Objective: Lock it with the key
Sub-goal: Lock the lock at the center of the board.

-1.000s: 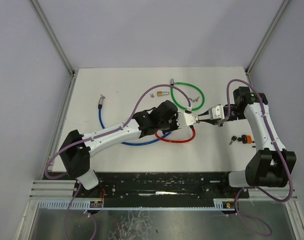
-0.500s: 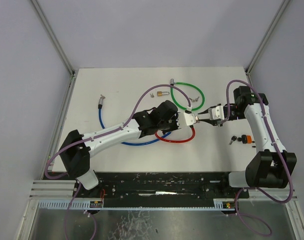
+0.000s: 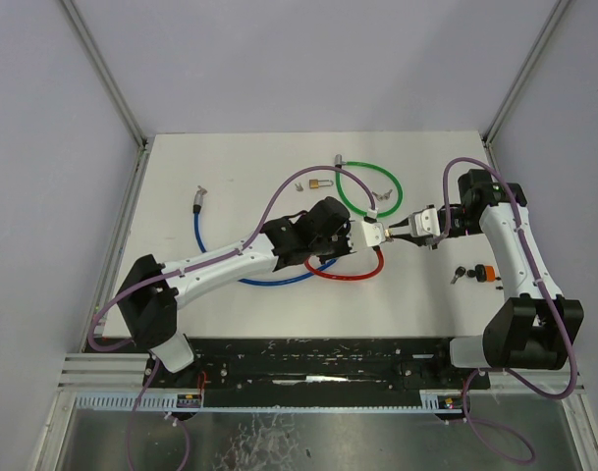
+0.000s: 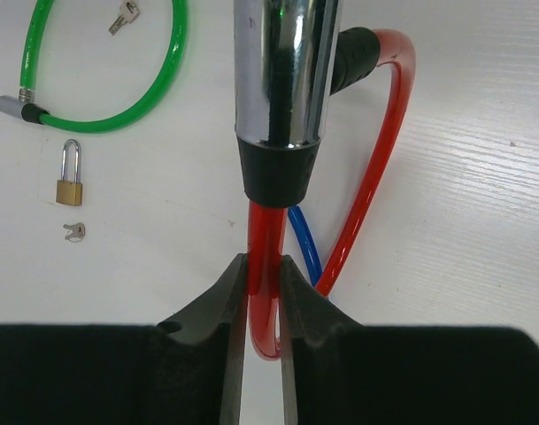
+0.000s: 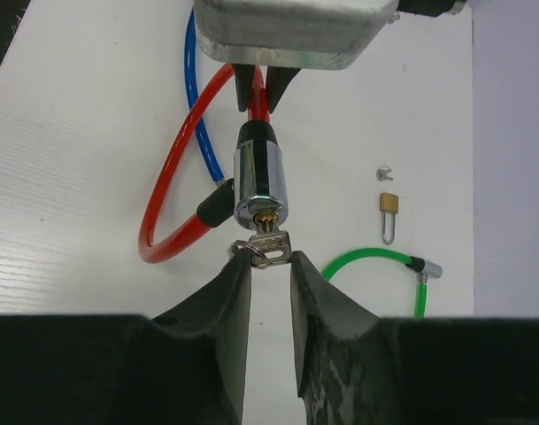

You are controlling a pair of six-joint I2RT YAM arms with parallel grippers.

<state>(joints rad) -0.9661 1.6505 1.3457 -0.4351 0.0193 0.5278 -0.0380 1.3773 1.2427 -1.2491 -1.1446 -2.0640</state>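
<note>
Centrally above the white tabletop (image 3: 230, 177) is held the red cable lock (image 3: 343, 267), a glossy red cable closed in a loop, with black sleeves where it enters a polished chrome cylinder (image 3: 374, 234). The left claw (image 3: 355, 234) and the right claw (image 3: 395, 232) meet at this cylinder from opposite sides. The left wrist view shows the left claw (image 4: 263, 266) narrowed onto the red cable just below the black collar of the cylinder (image 4: 282, 71), both pads touching the cable. This view also shows a blue cable (image 4: 303, 243) passing beneath the red loop at that spot. The right wrist view alone shows the cylinder's end face (image 5: 259, 181) with its brass keyway. The key (image 5: 271, 243) is seated there, its flat silver head and a small ring projecting toward the camera. The right claw (image 5: 269, 257) is drawn in on that head, a fingertip on either side. The overhead view cannot resolve this contact, but it places the spare items. A green cable lock (image 3: 369, 186) lies behind the cylinder, a brass padlock (image 3: 317, 183) left of it, and an orange-and-black part (image 3: 483, 273) sits near the right arm.
</note>
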